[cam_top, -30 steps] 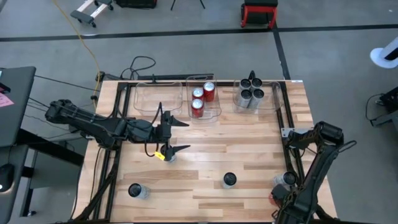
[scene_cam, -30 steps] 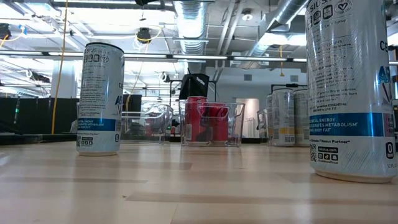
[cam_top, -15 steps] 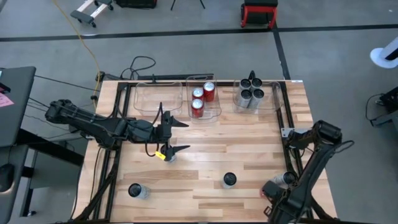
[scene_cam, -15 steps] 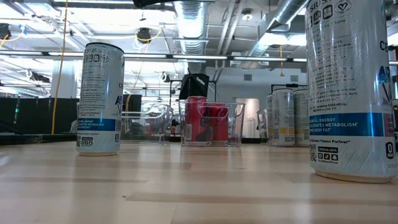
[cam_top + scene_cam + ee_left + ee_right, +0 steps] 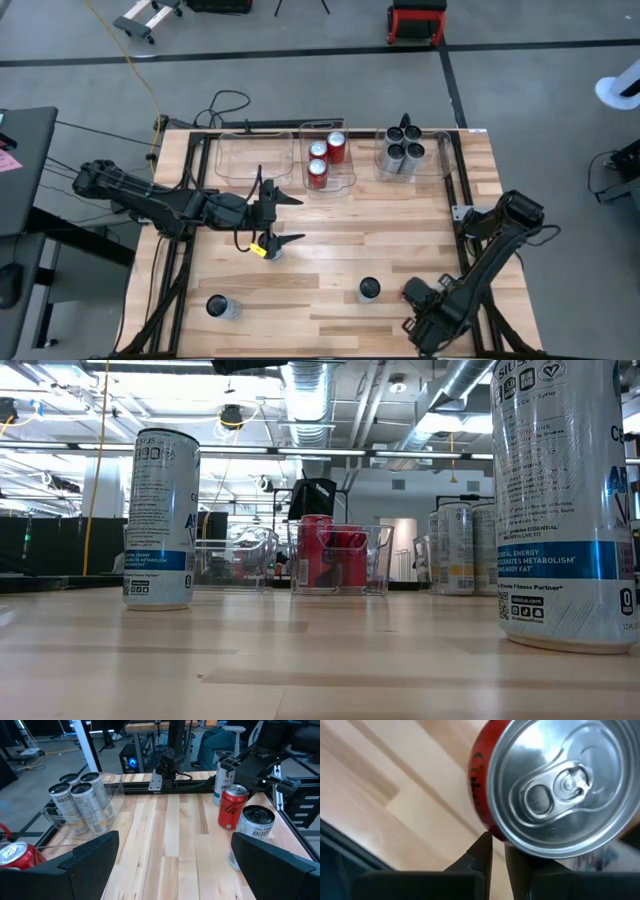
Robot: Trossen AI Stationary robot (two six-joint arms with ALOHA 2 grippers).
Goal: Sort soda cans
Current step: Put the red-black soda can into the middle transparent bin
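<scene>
Since the earlier frames, the right arm has been swung inward along the near edge, so that the right gripper [image 5: 428, 318] is now placed just right of a dark-topped silver can [image 5: 369, 290]. In the right wrist view its fingertips [image 5: 481, 851] are seen nearly together, beside and just below the rim of a red can [image 5: 540, 790]; it is gripped by the rim. On that can only part of a dark script is visible. In the left wrist view the same red can [image 5: 231, 806] carries black Coca-Cola script, and "CELSIUS" is read on the silver can [image 5: 253, 824] beside it.

The left gripper [image 5: 272, 218] is held wide open over the table's middle, with a silver can [image 5: 271, 249] under one finger.

Three red cans [image 5: 326, 158] are kept in the middle clear bin [image 5: 349, 180], and silver cans [image 5: 401, 152] in the right bin [image 5: 441, 165].

In the low view, the large silver can [image 5: 568, 500] is cut off at the top; "ESSENTIAL ENERGY" and "BURNS BODY FAT" can be read. Another silver can [image 5: 160, 518] stands at the left, its name partly turned away.
</scene>
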